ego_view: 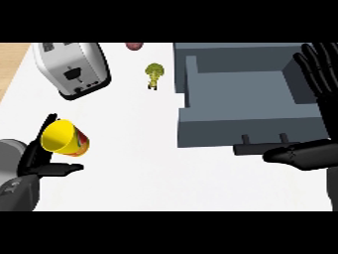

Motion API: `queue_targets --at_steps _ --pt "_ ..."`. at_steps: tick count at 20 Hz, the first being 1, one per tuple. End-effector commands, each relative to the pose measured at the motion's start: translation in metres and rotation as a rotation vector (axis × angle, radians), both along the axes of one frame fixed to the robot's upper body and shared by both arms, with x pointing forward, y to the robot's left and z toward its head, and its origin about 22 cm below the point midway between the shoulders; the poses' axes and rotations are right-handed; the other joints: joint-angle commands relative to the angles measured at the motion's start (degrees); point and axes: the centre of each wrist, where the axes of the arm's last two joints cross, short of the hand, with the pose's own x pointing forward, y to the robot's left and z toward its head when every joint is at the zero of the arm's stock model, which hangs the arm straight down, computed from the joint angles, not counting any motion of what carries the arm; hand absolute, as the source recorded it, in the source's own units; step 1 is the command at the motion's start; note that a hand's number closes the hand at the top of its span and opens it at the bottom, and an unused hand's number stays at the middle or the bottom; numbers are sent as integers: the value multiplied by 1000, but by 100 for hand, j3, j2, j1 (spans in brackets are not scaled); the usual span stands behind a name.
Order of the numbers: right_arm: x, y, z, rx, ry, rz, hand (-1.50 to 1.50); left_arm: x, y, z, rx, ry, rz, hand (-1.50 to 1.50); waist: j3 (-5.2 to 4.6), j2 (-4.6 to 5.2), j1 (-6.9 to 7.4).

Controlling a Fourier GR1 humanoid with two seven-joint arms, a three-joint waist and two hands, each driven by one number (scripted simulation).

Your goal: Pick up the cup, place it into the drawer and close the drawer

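Observation:
A yellow cup with a red and orange band stands by my open left hand at the lower left, on the white counter. The fingers and thumb are open beside the cup, and its open mouth faces up toward me. The grey drawer stands pulled open at the right, its inside bare and its front handle toward me. My right hand is open with fingers straight, held over the drawer's right side, its thumb lying near the handle.
A silver toaster stands at the back left. A small green broccoli piece lies beside the drawer's left wall, and a reddish item shows at the counter's far edge. Wooden floor borders the counter's left.

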Motion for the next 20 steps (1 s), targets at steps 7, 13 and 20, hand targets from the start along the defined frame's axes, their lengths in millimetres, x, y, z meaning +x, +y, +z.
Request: queue_targets --at_steps 7,13,20 --pt "-2 4 -4 -13 -2 14 -150 16 -22 1 -231 -87 -138 150 -3 2 -27" --pt "10 2 -3 -13 6 5 -150 32 -28 13 145 -267 31 150 -5 43 -45" --pt "13 -16 -4 -7 11 -25 -150 21 -93 -18 83 -423 274 150 15 -28 115"
